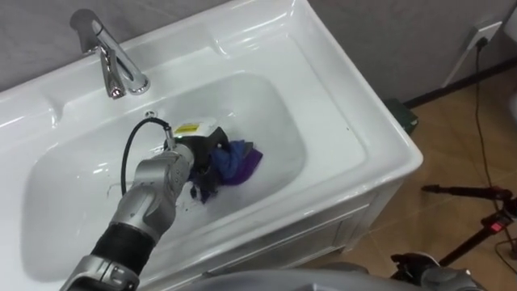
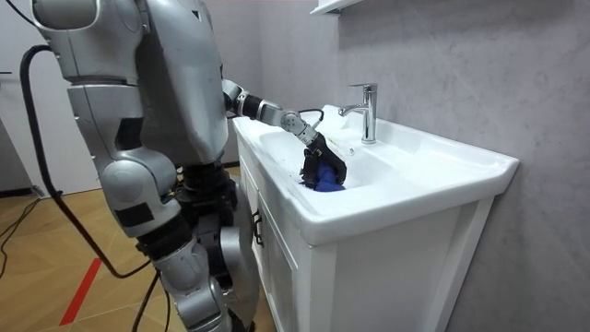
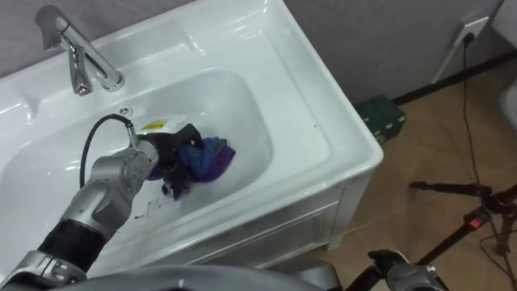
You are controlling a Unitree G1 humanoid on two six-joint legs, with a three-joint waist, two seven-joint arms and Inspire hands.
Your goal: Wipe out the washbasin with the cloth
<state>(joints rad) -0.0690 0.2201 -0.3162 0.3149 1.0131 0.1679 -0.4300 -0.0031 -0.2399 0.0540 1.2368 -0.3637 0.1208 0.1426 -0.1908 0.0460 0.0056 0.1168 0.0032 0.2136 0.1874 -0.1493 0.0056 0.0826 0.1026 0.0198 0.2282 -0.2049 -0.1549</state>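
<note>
The robot stands at the white basin (image 1: 347, 129) with its left arm down in the bowl, the chrome faucet (image 1: 109, 61) at eleven o'clock from it. To wipe well, I'd say it should keep the rag pressed flat and sweep in overlapping strokes out to the walls. The left hand (image 1: 198, 153) is clamped on the blue-purple cloth (image 1: 238, 162). The cloth bunches at the hand's three o'clock, on the bowl's floor.

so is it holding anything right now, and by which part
The left hand holds the blue-purple cloth by its bunched near end, down in the basin.
</note>
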